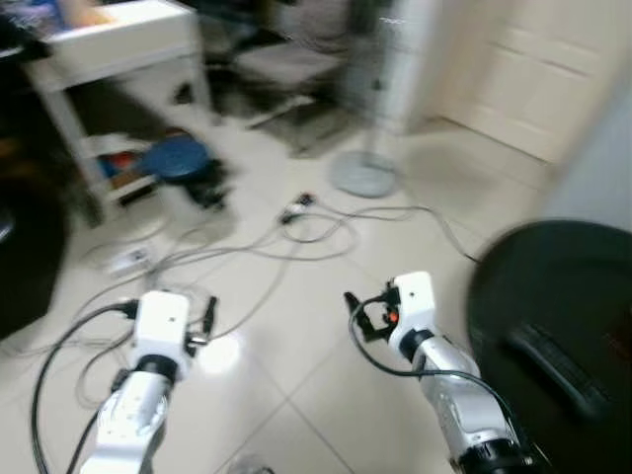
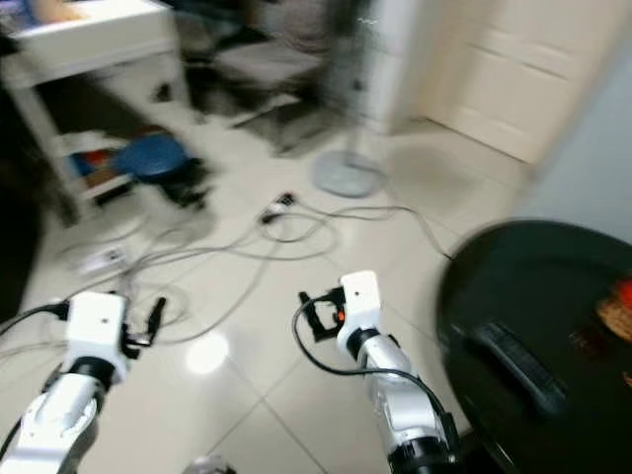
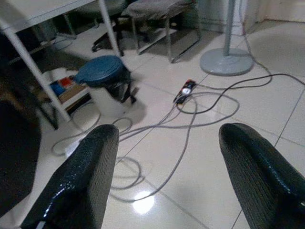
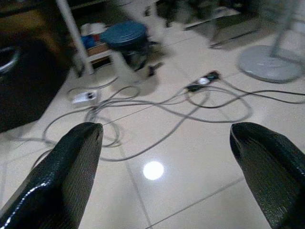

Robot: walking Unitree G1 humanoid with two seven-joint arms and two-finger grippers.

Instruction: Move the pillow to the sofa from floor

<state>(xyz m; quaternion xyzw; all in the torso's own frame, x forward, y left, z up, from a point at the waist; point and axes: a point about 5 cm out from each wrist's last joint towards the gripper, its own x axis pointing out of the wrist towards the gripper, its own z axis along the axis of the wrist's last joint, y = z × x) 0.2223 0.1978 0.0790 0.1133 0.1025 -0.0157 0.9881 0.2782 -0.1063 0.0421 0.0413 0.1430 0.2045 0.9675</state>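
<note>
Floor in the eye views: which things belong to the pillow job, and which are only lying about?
Job: left hand, right hand, both open, empty.
Lying about: cables, fan base, blue-topped container, power strip, black round table.

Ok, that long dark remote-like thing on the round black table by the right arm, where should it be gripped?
Probably across its narrow width near mid-length, coming down from above. The remote-like slab lies flat on the black table, so only its two long side edges are free to pinch. The right gripper, open, is beside that table. Blur makes this tentative.
</note>
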